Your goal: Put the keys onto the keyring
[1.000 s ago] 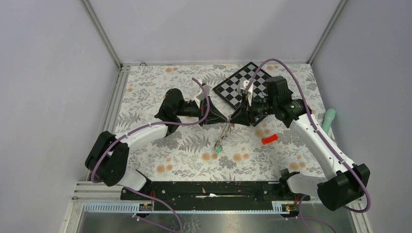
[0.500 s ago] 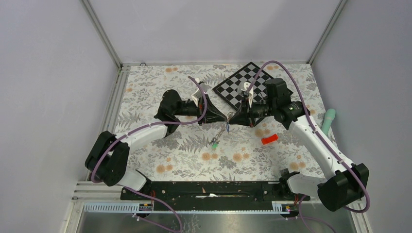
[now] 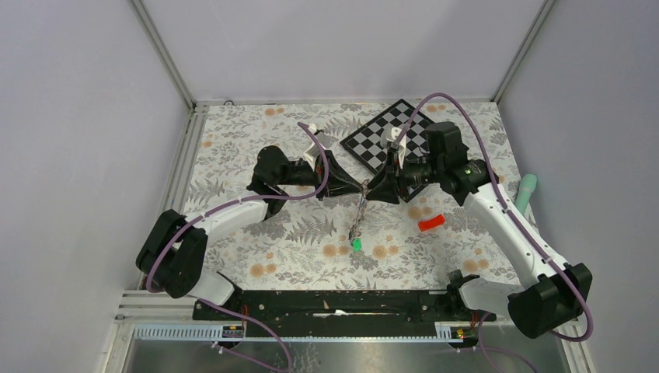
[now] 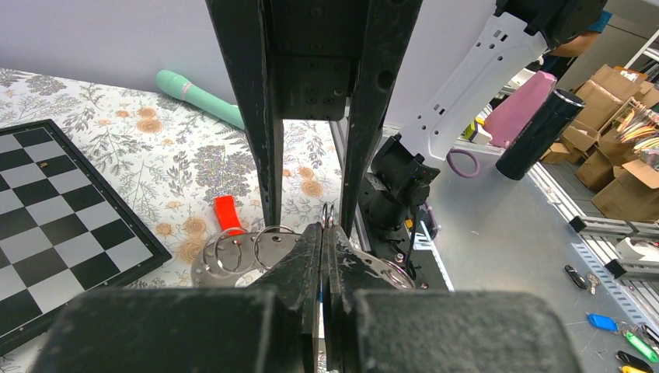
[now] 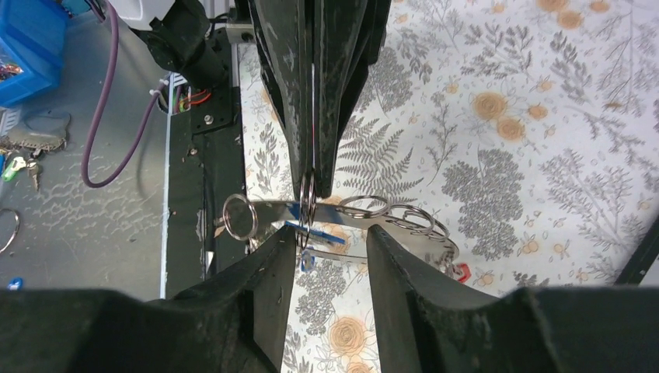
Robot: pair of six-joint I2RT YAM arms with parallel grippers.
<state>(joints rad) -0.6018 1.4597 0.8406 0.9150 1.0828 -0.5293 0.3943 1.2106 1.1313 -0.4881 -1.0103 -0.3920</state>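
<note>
Our left claw (image 4: 325,230) is pressed fully shut on the keyring (image 5: 272,207), and a thin wire loop (image 4: 327,214) stands up between its tips. Our right claw (image 5: 330,237) faces it tip to tip at the centre of the top view. It stands part open, with its fingers (image 5: 268,287) either side of the left claw's tips and gripping nothing that we can see.

Compared with half a second ago, the two claws meet at much the same spot. The keys (image 3: 360,217) hanging below them now drop almost straight down. The green tag (image 3: 357,244) at the bottom sits lower and further right in the top view than it did.

The keyring is held roughly level between the claws, up off the counter (image 3: 303,260). Several small wire rings (image 5: 241,216) sit along its rim. A blue tag (image 5: 311,230) and a red tag (image 5: 463,272) show beside it in the right wrist view. The fingers of both claws cover its middle, so we cannot tell how the pinched loop joins it.

To the right of the hanging keys a red block (image 3: 430,223) lies on the counter. A chequered board (image 3: 385,136) sits behind the claws at upper centre, partly hidden by the right wrist. A pale green rod (image 3: 526,193) lies at the right edge.
</note>
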